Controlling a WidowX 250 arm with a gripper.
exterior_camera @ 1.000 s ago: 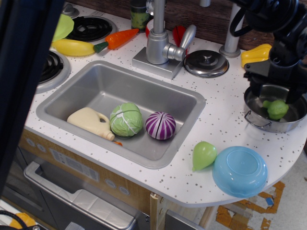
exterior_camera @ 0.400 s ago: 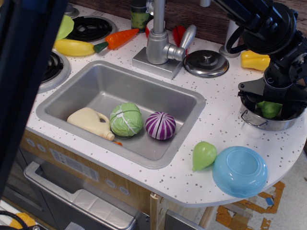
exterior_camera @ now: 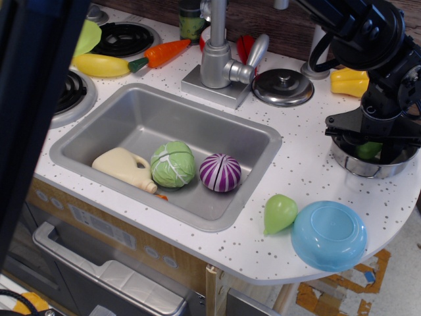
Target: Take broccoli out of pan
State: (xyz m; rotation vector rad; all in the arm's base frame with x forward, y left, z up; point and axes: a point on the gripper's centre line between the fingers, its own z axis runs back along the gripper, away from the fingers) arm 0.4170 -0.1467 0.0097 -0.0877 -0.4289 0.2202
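The pan (exterior_camera: 358, 166) is a shiny steel pot on the right of the white counter. The light-green broccoli (exterior_camera: 368, 149) lies inside it, mostly hidden by my gripper. My black gripper (exterior_camera: 371, 146) reaches down into the pan, with its fingers on either side of the broccoli. The fingertips are hidden below the rim, so I cannot tell whether they are closed on it.
A blue bowl (exterior_camera: 328, 234) lies upside down and a smooth green pear-shaped toy (exterior_camera: 279, 212) sits in front of the pan. A steel lid (exterior_camera: 283, 87) and a yellow toy (exterior_camera: 348, 82) lie behind. The sink (exterior_camera: 131, 118) holds a cabbage (exterior_camera: 173, 164), a purple onion (exterior_camera: 220, 172) and a cream bottle (exterior_camera: 123, 166).
My gripper has moved down and left into the pan and now covers most of the broccoli. The pan and the other things have stayed in place.
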